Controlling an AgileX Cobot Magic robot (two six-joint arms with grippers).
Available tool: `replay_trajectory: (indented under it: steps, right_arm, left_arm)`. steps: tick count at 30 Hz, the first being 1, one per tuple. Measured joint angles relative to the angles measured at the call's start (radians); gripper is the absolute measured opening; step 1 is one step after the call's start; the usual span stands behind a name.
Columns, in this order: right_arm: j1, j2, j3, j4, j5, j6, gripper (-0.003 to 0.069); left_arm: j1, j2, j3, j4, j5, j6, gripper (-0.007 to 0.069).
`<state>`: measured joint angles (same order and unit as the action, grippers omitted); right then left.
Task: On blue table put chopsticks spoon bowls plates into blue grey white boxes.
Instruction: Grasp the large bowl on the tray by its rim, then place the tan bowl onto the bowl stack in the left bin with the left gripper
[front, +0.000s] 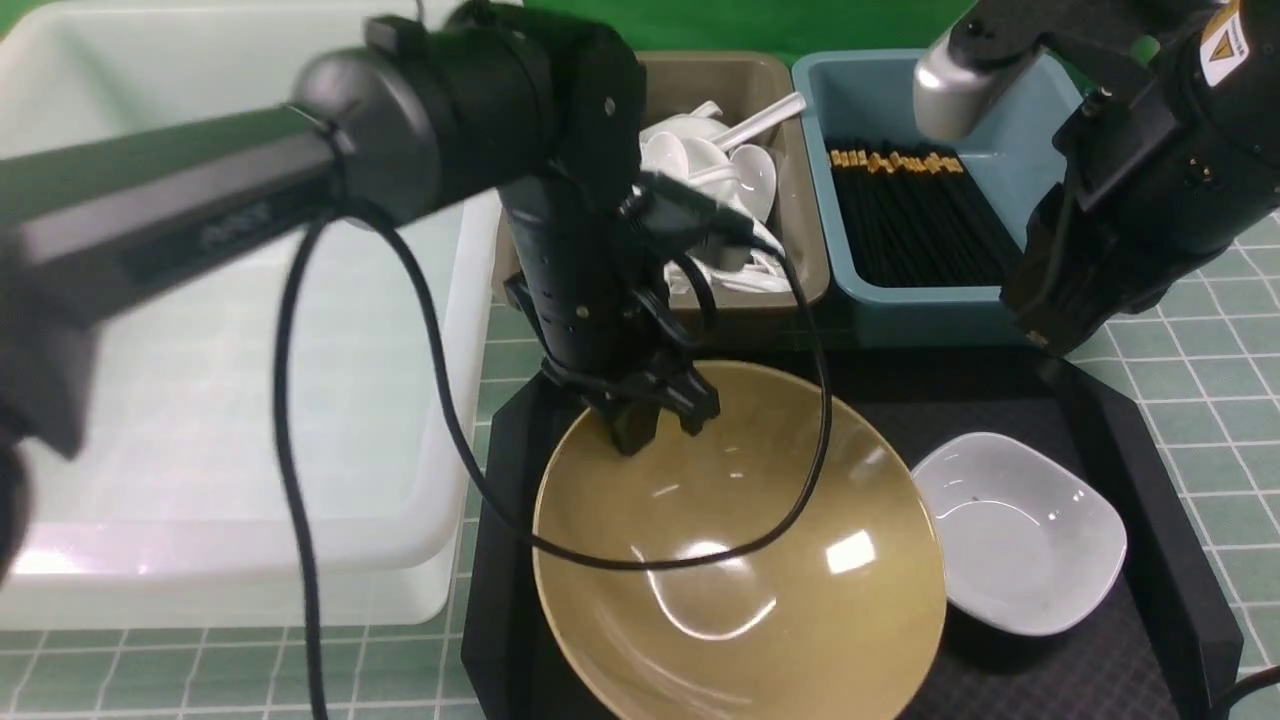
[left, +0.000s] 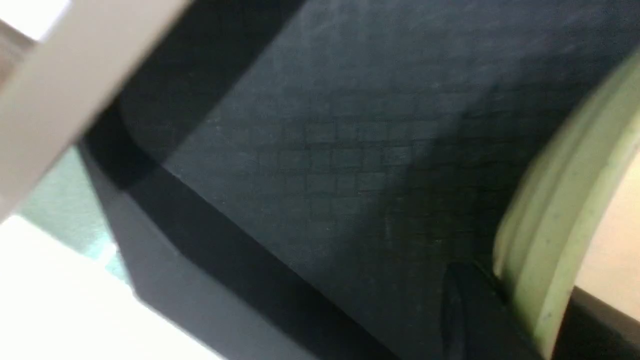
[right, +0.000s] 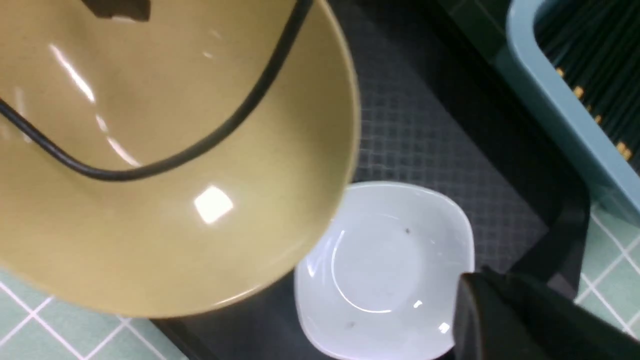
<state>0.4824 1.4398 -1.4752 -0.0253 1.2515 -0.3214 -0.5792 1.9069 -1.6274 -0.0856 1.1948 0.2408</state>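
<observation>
- At the centre of the front view, the left gripper (front: 655, 415) pinches the far rim of the tan bowl (front: 760, 590), with one finger inside the rim and one outside.
- The tan bowl fills the lower middle of that frame above the black tray (front: 1170, 520). Its glossy inside is turned toward the camera and its lower edge runs off the bottom of the frame.
- A black cable (front: 455, 440) from the left arm loops across the inside of the bowl.
- At the lower right, the white dish (front: 1020, 535) lies on the tray just beside the bowl. In the right wrist view the bowl's rim overlaps the dish's edge.
- At the upper right, the right gripper (front: 1045, 320) hangs over the tray's far right corner, in front of the blue box (front: 900, 300), with its fingers pressed together.
- The blue box, at the top right, holds black chopsticks (front: 920, 220) lying side by side.
- At the top centre, the grey box (front: 705, 75) holds white spoons (front: 745, 175), partly hidden behind the left arm.
- Along the left side, the white box (front: 200, 580) rests on the green gridded table (front: 1220, 380).
</observation>
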Motion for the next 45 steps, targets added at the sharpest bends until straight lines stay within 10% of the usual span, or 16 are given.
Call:
replay_trajectory:
  steps: [11, 20, 31, 45]
  right_arm:
    - [0.248, -0.058, -0.231, 0.005, 0.003, 0.001, 0.0035]
    - [0.497, -0.044, -0.288, -0.022, -0.064, 0.0, 0.0035]
    - [0.519, 0.066, -0.288, -0.045, -0.138, -0.022, 0.0036]
    - [0.594, 0.17, -0.288, -0.043, -0.229, -0.145, 0.004]
  left_arm:
    - [0.119, -0.257, 0.006, -0.146, -0.027, -0.026, 0.0007]
    - [0.619, -0.469, 0.007, -0.417, 0.048, 0.054, 0.0007]
    - [1.227, -0.577, 0.325, -0.518, -0.116, 0.059, 0.0007]
    - [1.271, -0.437, 0.526, -0.536, -0.362, 0.059, 0.0007]
